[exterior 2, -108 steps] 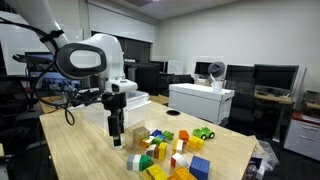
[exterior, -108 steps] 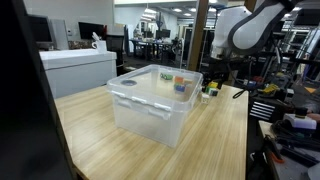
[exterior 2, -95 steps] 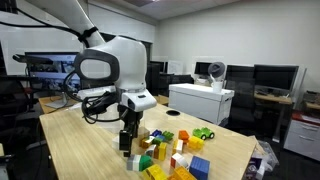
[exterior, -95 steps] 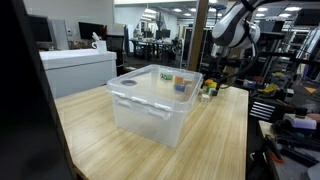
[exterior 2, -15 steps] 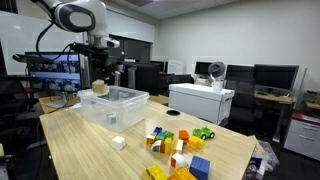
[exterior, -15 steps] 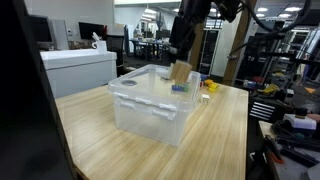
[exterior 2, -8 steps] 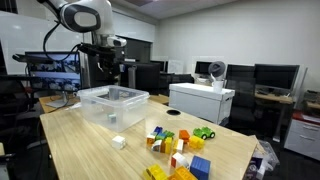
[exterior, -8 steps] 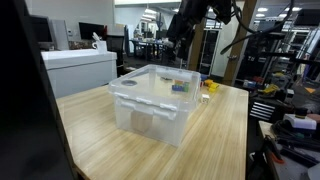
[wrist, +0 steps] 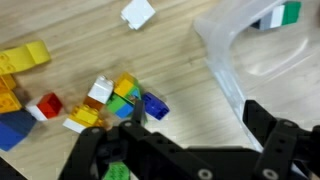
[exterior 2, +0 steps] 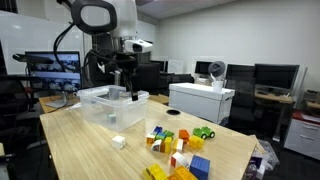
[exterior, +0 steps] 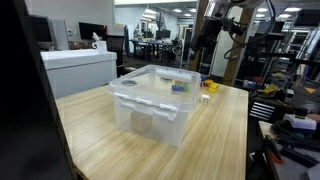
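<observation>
While the arm hung above the wooden table [exterior 2: 70, 150], we saw its gripper [exterior 2: 121, 88] held over the clear plastic bin [exterior 2: 103, 108], at the side of the bin that faced the pile of coloured blocks [exterior 2: 175, 148]. In the wrist view the jaws stood wide apart with nothing between them. Only bare wood, the bin's wall and a dark blue block on the table showed in the gap, so we judged the gripper empty and touching nothing.

The bin itself sat upright on the table, well away from the table's edges in both exterior views. Inside it lay a few small blocks [exterior: 178, 86], and the wrist view showed a green and dark one through the bin's wall. We could not count them with confidence.

Outside the bin, a lone white block [wrist: 138, 12] lay on the wood, apart from the others and near the bin's wall. The main pile was spread loosely beside the bin rather than stacked. From the wrist camera we made out a dark blue block [wrist: 153, 105] just beside one finger, a red block [wrist: 48, 105] further off, and yellow blocks [wrist: 25, 58] at the picture's edge. Behind the table stood office desks and monitors [exterior 2: 270, 75].
</observation>
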Tool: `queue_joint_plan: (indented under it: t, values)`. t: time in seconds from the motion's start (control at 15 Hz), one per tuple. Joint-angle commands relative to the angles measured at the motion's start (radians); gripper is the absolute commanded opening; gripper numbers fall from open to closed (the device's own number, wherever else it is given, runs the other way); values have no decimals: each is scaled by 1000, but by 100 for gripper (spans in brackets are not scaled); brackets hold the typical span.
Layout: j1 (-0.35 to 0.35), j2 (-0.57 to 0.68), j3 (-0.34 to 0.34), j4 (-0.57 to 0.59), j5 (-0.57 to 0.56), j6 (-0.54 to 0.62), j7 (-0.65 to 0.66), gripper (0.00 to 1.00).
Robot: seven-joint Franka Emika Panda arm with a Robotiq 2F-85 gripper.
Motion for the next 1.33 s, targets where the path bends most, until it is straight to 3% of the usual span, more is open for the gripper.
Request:
queue_joint_plan:
  t: [0.0,0.33,0.47,0.73,0.93,1.0,1.13,1.27]
  values:
    - [-54,53,-12,-40,-74,7,71,100]
    - [-61,162,-15,-145,-68,37,29,100]
    - [-44,257,12,-133,-54,135,28,100]
    - [-45,312,39,-120,-42,257,22,100]
    - [-45,310,58,-108,-34,258,21,59]
    - [-51,275,65,-102,-12,236,15,38]
    - [-48,230,50,-76,-30,197,51,31]
    - [-51,166,34,-29,-46,153,91,13]
